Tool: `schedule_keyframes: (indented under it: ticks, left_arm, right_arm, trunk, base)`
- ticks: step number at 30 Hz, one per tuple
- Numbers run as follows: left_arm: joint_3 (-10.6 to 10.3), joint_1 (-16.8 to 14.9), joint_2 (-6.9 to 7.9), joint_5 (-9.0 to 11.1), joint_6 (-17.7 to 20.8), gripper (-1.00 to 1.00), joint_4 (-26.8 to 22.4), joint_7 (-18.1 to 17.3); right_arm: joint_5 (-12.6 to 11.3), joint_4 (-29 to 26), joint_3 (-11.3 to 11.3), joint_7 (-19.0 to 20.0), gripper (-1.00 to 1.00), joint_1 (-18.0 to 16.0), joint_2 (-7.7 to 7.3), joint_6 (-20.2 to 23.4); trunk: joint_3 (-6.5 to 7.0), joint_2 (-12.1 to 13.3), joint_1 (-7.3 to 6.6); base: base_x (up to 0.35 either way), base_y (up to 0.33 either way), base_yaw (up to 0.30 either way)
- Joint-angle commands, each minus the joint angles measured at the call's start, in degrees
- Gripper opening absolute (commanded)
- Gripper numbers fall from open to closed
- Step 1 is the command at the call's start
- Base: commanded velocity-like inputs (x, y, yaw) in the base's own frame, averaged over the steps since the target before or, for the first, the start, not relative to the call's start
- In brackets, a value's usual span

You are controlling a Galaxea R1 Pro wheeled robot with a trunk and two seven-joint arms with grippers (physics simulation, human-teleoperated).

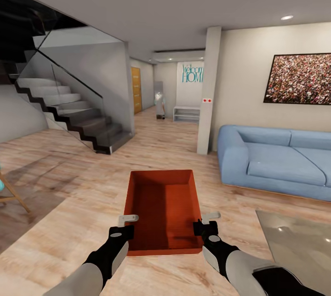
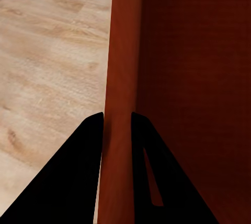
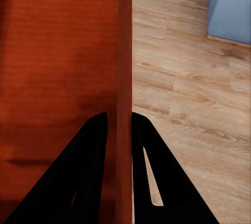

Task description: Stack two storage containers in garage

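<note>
From the head camera we see one red-orange storage container (image 1: 162, 211) held out in front of us, above the light wood plank floor (image 1: 69, 194). Its long axis runs from 6 o'clock to 12 o'clock, away from us toward the hallway, and its open top faces up. Our left gripper (image 1: 127, 222) clasps its left wall near the near corner, at about 7 o'clock of the box; our right gripper (image 1: 206, 220) clasps the right wall at about 5 o'clock. A blue sofa (image 1: 276, 160) stands at 3 o'clock, a dark staircase (image 1: 69, 112) at 10 o'clock, and a white pillar (image 1: 209, 91) between them.

In the left wrist camera we see the left gripper (image 2: 116, 130) with its two dark fingers (image 2: 78, 182) narrow, one on each side of the container's thin wall (image 2: 123, 51), pinching it. Floor planks (image 2: 47, 67) lie beyond the wall.

In the right wrist camera the right gripper (image 3: 120, 130) likewise has its fingers (image 3: 78, 177) drawn narrow astride the container's wall (image 3: 124, 41), gripping it, with the sofa's corner (image 3: 230, 4) visible past the planks (image 3: 193, 109).
</note>
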Motion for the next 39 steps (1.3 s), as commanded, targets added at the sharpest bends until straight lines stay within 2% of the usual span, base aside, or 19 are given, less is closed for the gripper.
schedule_keyframes:
  ticks: [1, 13, 39]
  left_arm:
    - [1.49, -0.07, -0.04, -1.51, -0.20, -1.00, -0.34, 0.83]
    - [1.49, -0.07, -0.02, -1.51, -0.20, -1.00, -0.34, 0.83]
    - [1.49, -0.07, 0.28, -1.50, -0.20, -1.00, -0.34, 0.83]
  right_arm:
    - [0.51, 0.16, -1.53, -0.12, -1.00, 0.00, 0.29, 0.10]
    - [0.51, 0.16, -1.53, -0.12, -1.00, 0.00, 0.29, 0.10]
    - [0.56, 0.16, -1.50, -0.12, -1.00, 0.00, 0.28, 0.10]
  trunk:
    - [-0.08, -0.06, 0.04]
    - [-0.08, -0.06, 0.04]
    - [-0.08, -0.06, 0.04]
  base:
    - [0.322, 0.000, 0.000]
    - [0.322, 0.029, 0.000]
    - [0.322, 0.162, 0.000]
